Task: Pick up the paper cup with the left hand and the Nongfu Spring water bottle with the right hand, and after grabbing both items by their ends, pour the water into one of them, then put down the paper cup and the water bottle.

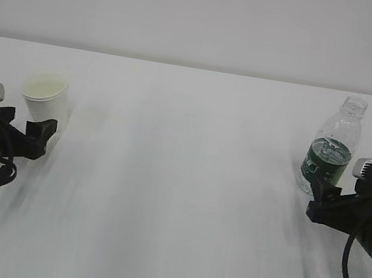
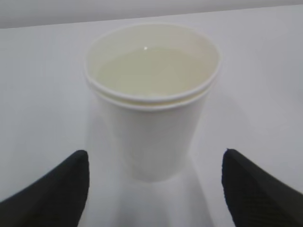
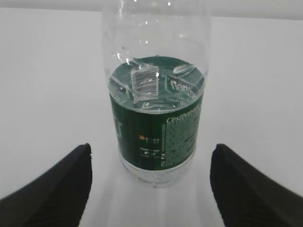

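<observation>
Both tools stood wide: the left tool (image 2: 154,189) just short of the paper cup (image 2: 152,99), the right tool (image 3: 151,187) short of the Nongfu Spring water bottle (image 3: 156,104). Each should advance squarely, closing low and gently, on the table (image 1: 178,181).

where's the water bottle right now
The Nongfu Spring water bottle stands upright on the white table, on the right of the exterior view, just ahead of the open right hand and far across from the paper cup.
</observation>
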Motion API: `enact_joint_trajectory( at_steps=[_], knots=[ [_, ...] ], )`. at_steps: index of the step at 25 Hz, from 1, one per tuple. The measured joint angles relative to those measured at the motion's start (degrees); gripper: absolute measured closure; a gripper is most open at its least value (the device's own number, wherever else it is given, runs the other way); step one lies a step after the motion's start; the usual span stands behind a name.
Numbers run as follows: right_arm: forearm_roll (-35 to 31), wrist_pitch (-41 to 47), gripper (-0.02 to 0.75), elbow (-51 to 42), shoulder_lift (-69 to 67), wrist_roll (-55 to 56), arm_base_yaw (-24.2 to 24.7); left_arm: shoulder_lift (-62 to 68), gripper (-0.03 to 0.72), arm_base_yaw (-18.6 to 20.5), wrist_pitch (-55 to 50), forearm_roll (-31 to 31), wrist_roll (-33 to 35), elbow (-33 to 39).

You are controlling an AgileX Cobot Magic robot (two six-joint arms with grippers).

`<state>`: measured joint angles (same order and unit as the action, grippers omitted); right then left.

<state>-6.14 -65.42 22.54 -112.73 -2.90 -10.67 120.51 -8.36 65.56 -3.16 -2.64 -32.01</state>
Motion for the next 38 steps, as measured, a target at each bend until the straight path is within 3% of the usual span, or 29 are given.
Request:
enact_joint_trajectory(
  at_steps=[19, 32, 38],
  knots=[
    [0.00, 1.79, 0.146, -1.39, 10.59, -3.94, 0.00, -11.23, 0.067, 0.00, 0.00, -0.97, 0.00, 9.24],
    [-0.11, 13.47, 0.145, -1.71, 21.63, -7.39, 0.00, -23.80, 0.076, 0.00, 0.00, -1.16, 0.00, 11.81],
    [-0.11, 18.74, 0.146, -1.93, 27.74, -7.48, 0.00, -33.12, 0.083, 0.00, -5.88, -1.24, 0.00, 12.03]
  ],
)
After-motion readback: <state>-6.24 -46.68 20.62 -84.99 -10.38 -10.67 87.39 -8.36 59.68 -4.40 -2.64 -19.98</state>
